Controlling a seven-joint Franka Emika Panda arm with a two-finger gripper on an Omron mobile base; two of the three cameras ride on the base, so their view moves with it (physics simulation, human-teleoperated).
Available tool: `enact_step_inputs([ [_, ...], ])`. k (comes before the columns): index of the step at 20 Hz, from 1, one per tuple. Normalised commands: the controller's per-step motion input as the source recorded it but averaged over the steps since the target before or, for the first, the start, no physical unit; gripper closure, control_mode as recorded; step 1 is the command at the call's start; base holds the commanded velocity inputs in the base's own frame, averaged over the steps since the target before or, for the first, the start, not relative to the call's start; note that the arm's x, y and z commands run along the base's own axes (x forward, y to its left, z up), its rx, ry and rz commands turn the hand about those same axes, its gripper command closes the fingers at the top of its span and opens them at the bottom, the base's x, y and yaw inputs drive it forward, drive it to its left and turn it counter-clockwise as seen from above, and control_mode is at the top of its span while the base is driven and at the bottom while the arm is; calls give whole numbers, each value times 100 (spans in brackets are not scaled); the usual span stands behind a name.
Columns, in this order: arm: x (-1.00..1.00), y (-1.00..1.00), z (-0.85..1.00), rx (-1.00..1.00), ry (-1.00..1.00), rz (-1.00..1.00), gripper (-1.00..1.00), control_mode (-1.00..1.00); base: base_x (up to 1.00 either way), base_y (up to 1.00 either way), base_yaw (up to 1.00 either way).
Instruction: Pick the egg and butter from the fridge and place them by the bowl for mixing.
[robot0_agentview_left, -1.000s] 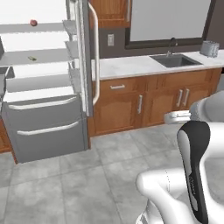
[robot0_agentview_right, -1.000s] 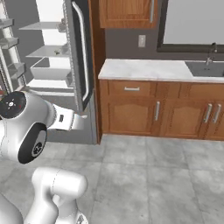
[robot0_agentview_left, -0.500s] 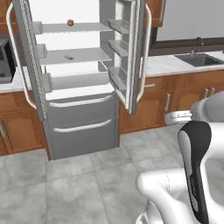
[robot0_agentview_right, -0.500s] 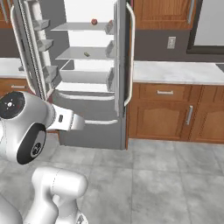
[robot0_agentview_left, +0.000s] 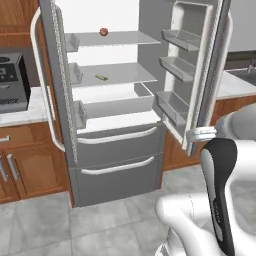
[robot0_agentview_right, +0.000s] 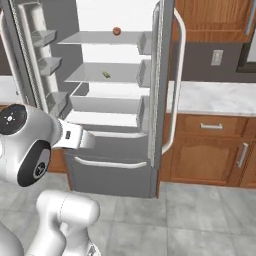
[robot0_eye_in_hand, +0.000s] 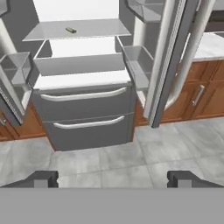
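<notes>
Left base view: the fridge (robot0_agentview_left: 115, 150) is seen with both upper doors swung wide, its white inside and grey shelves exposed. On the top shelf a small brown ball, the egg (robot0_agentview_left: 103, 32), is set near the middle. One shelf lower, the butter (robot0_agentview_left: 101, 77) is laid flat as a thin yellow-olive stick, well apart from the egg. The clear door bins (robot0_agentview_left: 173, 102) on the right-hand door are seen stacked one above another; whether anything is in them cannot be told. Two grey drawers with long curved white handles (robot0_agentview_left: 118, 136) are shut below the shelves. A dark appliance (robot0_agentview_left: 12, 82) is placed on the tabletop (robot0_agentview_left: 20, 112) to the left of the fridge.

From the right base view, the egg (robot0_agentview_right: 116, 31) and butter (robot0_agentview_right: 106, 74) are found on the same two shelves.

In the hand view, the tool (robot0_eye_in_hand: 111, 178) is held with its fingertips (robot0_eye_in_hand: 41, 178) spread wide, nothing between them, aimed at the fridge drawers over the tiled floor (robot0_eye_in_hand: 113, 162); the butter (robot0_eye_in_hand: 71, 30) is seen on the shelf far ahead.
</notes>
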Motion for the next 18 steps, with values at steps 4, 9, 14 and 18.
enact_step_inputs([
  [4, 0, 0, 0, 0, 0, 0, -100, 100, 73, 0, 11],
  [9, 0, 0, 0, 0, 0, 0, -100, 100, 89, 30, 6],
  [14, 0, 0, 0, 0, 0, 0, -100, 100, 71, 0, 11],
  [18, 0, 0, 0, 0, 0, 0, -100, 100, 64, 0, 14],
])
